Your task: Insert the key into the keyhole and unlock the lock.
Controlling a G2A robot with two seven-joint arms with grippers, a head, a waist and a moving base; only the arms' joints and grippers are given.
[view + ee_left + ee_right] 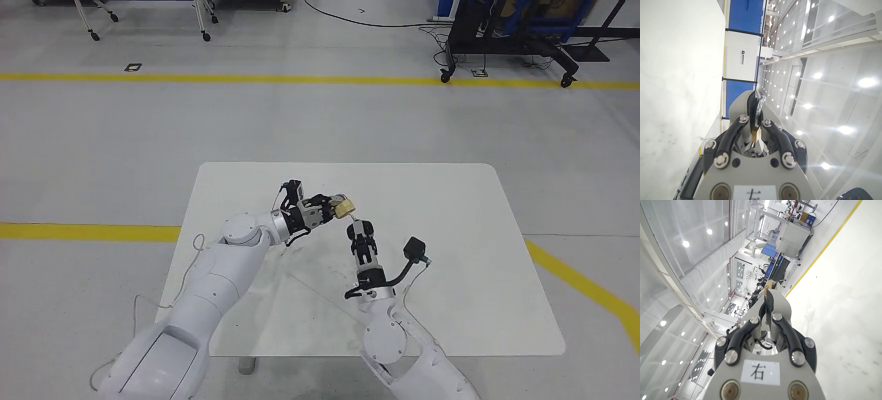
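The lock (343,207) sits in the left gripper (334,208), above the surface (450,200). The right gripper (361,231) is just beside the lock, on the robot's side.

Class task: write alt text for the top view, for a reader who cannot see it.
Over a white table, the left pincer holds a brass padlock. The right pincer, fingers shut, points toward it from close by.
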